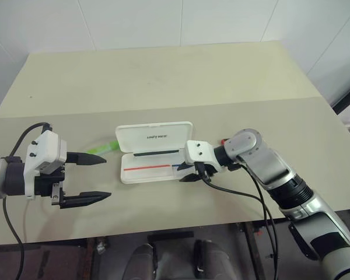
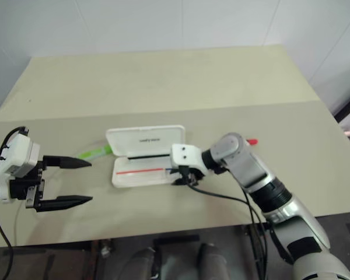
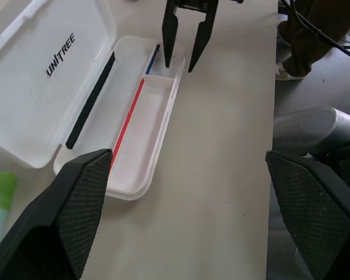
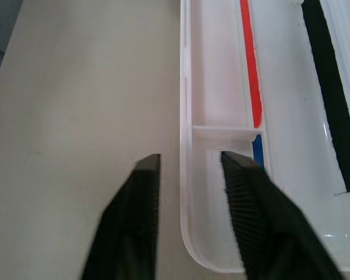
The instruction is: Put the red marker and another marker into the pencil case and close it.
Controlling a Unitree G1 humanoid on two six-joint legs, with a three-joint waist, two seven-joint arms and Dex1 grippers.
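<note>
The white pencil case (image 1: 154,135) lies open mid-table, its lettered lid folded back on the far side. Its base (image 3: 134,146) has a red and blue line and a black strip (image 3: 90,102) by the hinge. My right gripper (image 1: 189,175) is open at the case's right end, straddling the near wall (image 4: 186,105) with one finger inside and one outside. Behind that arm the red marker's cap end (image 2: 252,141) shows on the table. The light green marker (image 1: 102,147) lies left of the lid, by the far finger of my open, empty left gripper (image 1: 107,177).
The beige table (image 1: 163,76) runs far back to a white tiled wall, with a seam crossing it behind the case. Its near edge (image 1: 163,230) is close below both grippers. A black cable (image 1: 245,195) trails from my right wrist over that edge.
</note>
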